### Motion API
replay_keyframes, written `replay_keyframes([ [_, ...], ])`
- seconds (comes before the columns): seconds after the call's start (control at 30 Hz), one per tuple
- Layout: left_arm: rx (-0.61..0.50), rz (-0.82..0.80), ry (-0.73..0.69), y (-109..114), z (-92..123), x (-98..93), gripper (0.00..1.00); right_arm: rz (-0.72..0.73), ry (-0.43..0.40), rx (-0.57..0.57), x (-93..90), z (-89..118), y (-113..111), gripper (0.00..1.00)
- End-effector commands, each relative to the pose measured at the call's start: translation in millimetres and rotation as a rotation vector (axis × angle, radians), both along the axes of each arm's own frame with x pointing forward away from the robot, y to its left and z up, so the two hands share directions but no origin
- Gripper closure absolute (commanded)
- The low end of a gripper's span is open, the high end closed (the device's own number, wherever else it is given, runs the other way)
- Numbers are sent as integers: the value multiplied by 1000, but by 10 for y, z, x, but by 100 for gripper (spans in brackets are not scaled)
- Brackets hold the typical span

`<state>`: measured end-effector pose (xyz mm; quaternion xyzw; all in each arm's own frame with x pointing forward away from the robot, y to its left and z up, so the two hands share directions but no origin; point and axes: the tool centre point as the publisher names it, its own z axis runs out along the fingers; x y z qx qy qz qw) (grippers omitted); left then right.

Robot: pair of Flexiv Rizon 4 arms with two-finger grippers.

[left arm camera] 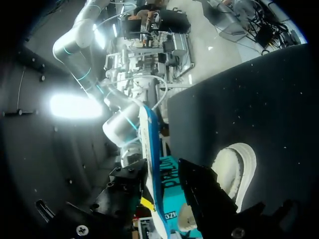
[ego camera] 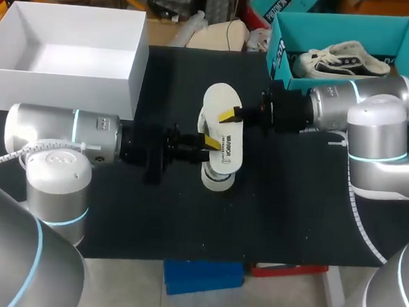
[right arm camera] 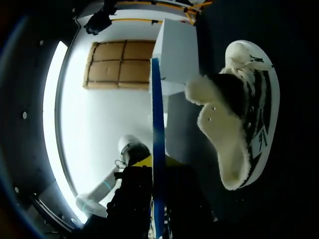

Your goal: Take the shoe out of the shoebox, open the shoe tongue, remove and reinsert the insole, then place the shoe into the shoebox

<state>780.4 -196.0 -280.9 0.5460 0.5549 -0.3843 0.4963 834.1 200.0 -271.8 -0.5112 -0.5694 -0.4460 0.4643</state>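
Two tools are at the insole [ego camera: 219, 123] above the shoe [ego camera: 217, 178] mid-surface [ego camera: 291, 216] in your head view: left tool [ego camera: 209, 141], right tool [ego camera: 229, 116]. Your left wrist view shows the insole edge-on, between open fingers, with the shoe beside it. Right wrist view shows it pinched.

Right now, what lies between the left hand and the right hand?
The insole, gripped by the right hand; the head view shows it.

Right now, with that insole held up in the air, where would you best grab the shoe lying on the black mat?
Probably the shoe by its fleecy rim, from above: the opening seems to gape upward, so one finger fits inside, one outside. The right gripper is busy pinching the insole over it.
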Motion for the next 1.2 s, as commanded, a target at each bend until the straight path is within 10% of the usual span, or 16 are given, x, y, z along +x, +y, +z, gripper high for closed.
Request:
replay_keyframes([
  [0.03,146,28,2,374,162,-120,0,2,1,-1,6,-2,4,100],
  [0.6,1084,299,-463,451,809,39,0,2,1,-1,6,-2,4,100],
  [1.2,1330,203,-512,396,1093,-108,0,2,1,-1,6,-2,4,100],
])
